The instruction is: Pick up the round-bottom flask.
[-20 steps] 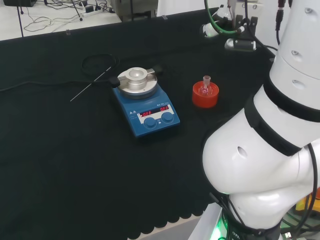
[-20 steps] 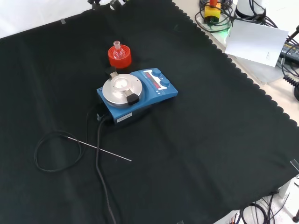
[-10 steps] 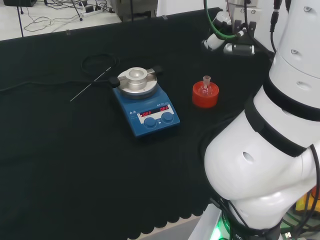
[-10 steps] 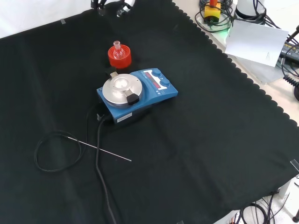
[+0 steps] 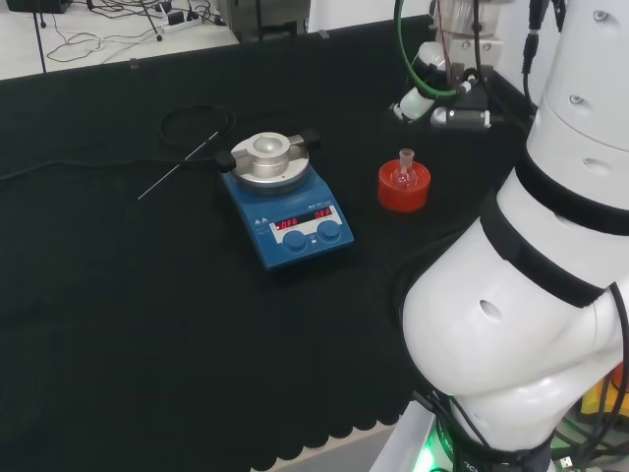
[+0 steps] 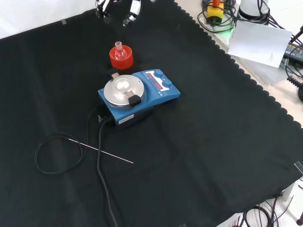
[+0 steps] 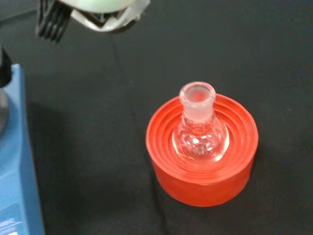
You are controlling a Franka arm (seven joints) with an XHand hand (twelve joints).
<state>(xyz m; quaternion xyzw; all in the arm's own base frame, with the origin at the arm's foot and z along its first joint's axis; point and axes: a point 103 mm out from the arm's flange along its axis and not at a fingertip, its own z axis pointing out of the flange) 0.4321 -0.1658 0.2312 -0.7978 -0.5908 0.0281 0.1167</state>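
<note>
Red ribbed plastic forms the stand (image 7: 202,156) that cradles the round-bottom flask (image 7: 199,128), a small clear glass bulb with a short open neck pointing straight up. In the head view the stand sits on the black cloth of the worktop (image 5: 147,315), just to the right of a blue hotplate stirrer (image 5: 285,202) with a round silver top plate. In the front view the flask (image 6: 120,51) stands just behind the stirrer (image 6: 137,92). A thin metal probe (image 6: 102,152) on a looped black cable (image 6: 57,153) lies well apart, in the near left of the front view.

The robot hand (image 5: 437,93) hangs in the air beyond the flask in the head view, near it but not touching. It holds nothing. How far its fingers are spread cannot be told from these views.

The reach appears to be at its approach stage, with the grasp not yet made. Several things could go wrong from here. The flask is small, smooth and round, so fingers closing off-centre could squeeze it sideways out of the stand. A descent that catches the rim of the light stand might tip or drag stand and flask together. The stirrer sits close by, so a wide finger could knock against it.
</note>
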